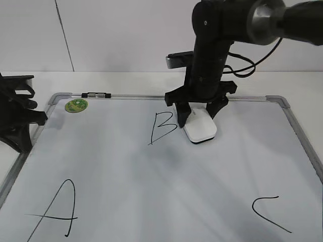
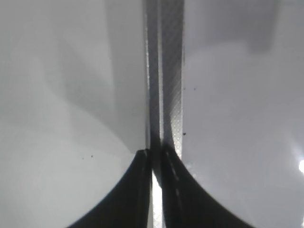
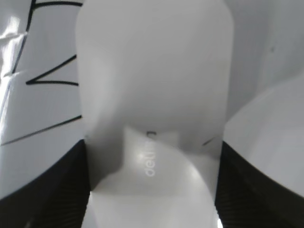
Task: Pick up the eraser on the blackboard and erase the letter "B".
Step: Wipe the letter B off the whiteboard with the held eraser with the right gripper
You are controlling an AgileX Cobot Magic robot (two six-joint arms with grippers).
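A large black "A" [image 1: 53, 214], cut off at the bottom edge, and an open "C" [image 1: 267, 212] lie nearest on the white silver-framed blackboard [image 1: 126, 171]. Mid-board, the right end effector [image 1: 198, 117] clamps the white rounded eraser [image 1: 200, 127] just right of the thin angular letter "B" [image 1: 162, 127]. Its faint print reads "deli". The left end effector [image 2: 156, 161] rests pinched together at the board's left frame. A round green sticker [image 1: 76, 105] sits far left.

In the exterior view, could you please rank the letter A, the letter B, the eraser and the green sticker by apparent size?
1. Letter A, though nearest the camera
2. Letter B
3. Eraser, close to B
4. Green sticker
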